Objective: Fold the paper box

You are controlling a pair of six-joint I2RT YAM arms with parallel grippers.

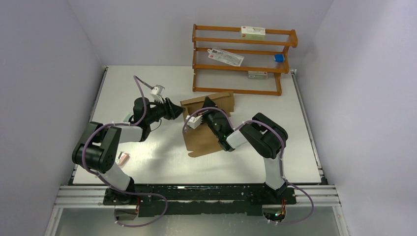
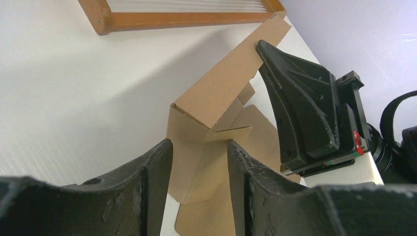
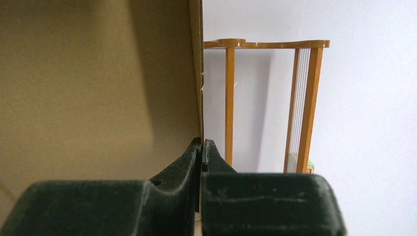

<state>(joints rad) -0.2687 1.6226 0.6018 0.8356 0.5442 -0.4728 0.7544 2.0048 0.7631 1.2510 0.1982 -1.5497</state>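
White bench (image 1: 147,162) fills the walled cell, with a wooden rack (image 1: 236,90) standing at its far edge. The paper box (image 1: 199,142) lies just in front of the rack, half formed, with one wall raised nearest the rack and the other panels flat. The right end effector (image 3: 202,145) is clamped shut on that raised wall's top edge, probably to hold it upright while a side is folded. The left end effector (image 2: 199,147), further from the rack, has its jaws apart at the box's folded corner, seemingly lined up to press or pinch the flap. Only the left wrist view shows the corner crease and tabs, though not whether the pads touch. The right wrist view alone shows cardboard nipped between closed fingers. The overhead view hides both.
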